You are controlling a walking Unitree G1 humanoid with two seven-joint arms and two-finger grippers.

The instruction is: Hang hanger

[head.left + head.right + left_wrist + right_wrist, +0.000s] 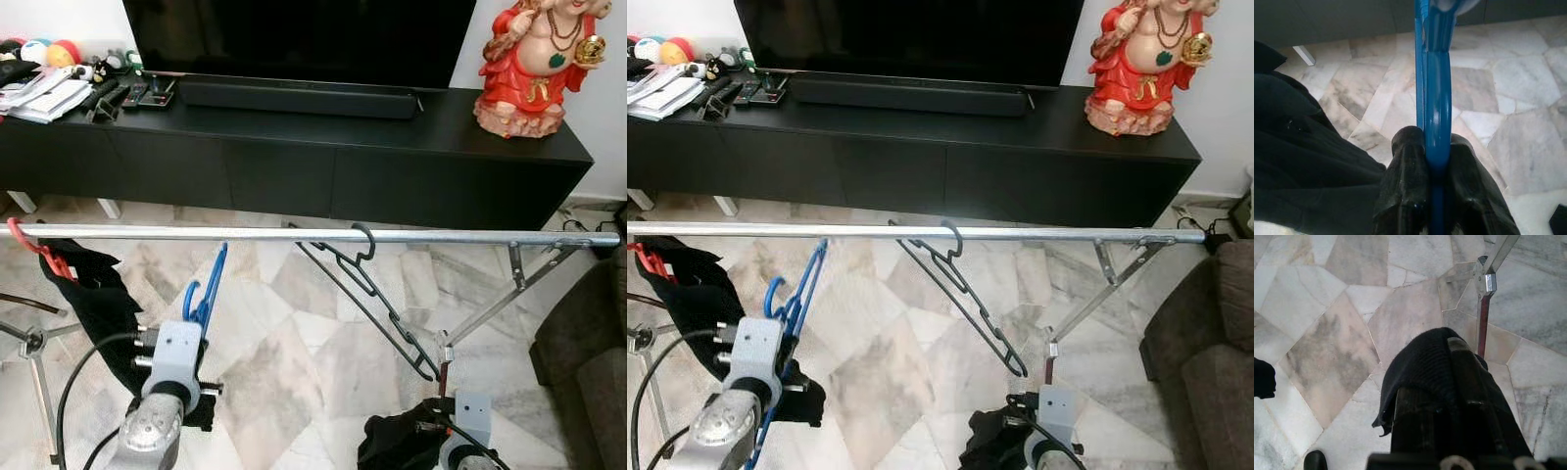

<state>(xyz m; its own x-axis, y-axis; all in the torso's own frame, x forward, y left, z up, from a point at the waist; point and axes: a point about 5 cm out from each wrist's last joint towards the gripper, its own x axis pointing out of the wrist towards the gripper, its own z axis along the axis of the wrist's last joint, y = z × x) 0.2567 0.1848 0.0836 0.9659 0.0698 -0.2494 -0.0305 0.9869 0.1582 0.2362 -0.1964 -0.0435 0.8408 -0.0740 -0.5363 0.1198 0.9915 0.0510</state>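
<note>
Low on the robot's left, the left gripper (1437, 156) has its two black fingers (1405, 186) clenched on a blue hanger (203, 299), pinching the plastic edge-on so the wrist view gives little more than a thin blue bar running up out of frame; its hook sits just below the metal rail (245, 234), not over it. A black hanger (367, 289) already hangs from the middle of that rail by its hook, tilted down toward the robot's right, its lower end near the rail's folding brace (500, 299). At the rail's left end a black garment (93, 294) droops from a red hanger (39, 253), whose shape is mostly buried in the cloth. The right gripper (1449, 391) sits low near the bottom edge of the head views, its fingers wrapped in a dark cloth (1425, 362) that they grasp; the cloth hides the fingertips, so how they meet cannot be made out. Below lies a marble floor (294, 343). Behind the rail stands a long black TV cabinet (294, 166) carrying a television (294, 39) cut off at the top, a soundbar (294, 98), a red figurine (534, 64) and a heap of small clutter (59, 83) too small to identify.
</note>
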